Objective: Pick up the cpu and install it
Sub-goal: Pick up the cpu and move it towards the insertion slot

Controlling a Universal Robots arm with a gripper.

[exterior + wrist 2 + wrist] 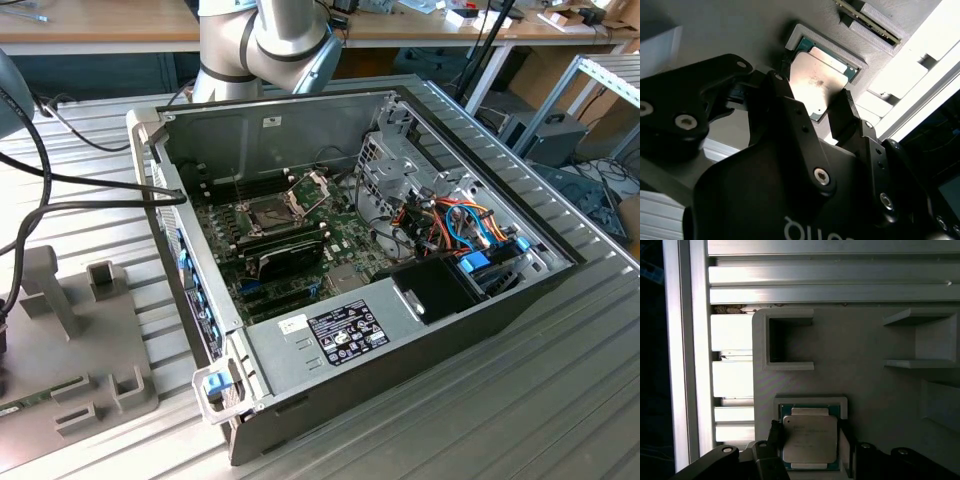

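We see a ribbed aluminium table [520,400] that carries everything, and on it the largest thing is an open computer case [270,370], lying on its side with its interior facing up. Behind the case, the grey base of the robot arm [265,40] rises out of the exterior view. At the exterior view's left, well apart from the case's interior, a grey moulded fixture [90,340] with upright blocks and pockets lies on the table.

Inside the case we make out the green motherboard [345,228]. On it sits the dark square socket [268,212], with its hinged metal frame [315,185] tilted up. Toward the exterior view's right stand a perforated drive cage [390,165] and a bundle of orange and blue cables [462,222].

In both wrist views we look at the fixture's flat grey surface [865,390] [740,30], next to the table's slats [840,275]. A shallow square pocket [810,401] is raised on it.

The black gripper [810,442] [812,92] is set low over this pocket and straddles it. We cannot tell whether it clamps what lies there or merely stands open around it.

The cpu [809,432] [816,75] lies flat in the pocket, silvery top up and green edge showing, directly under the gripper.
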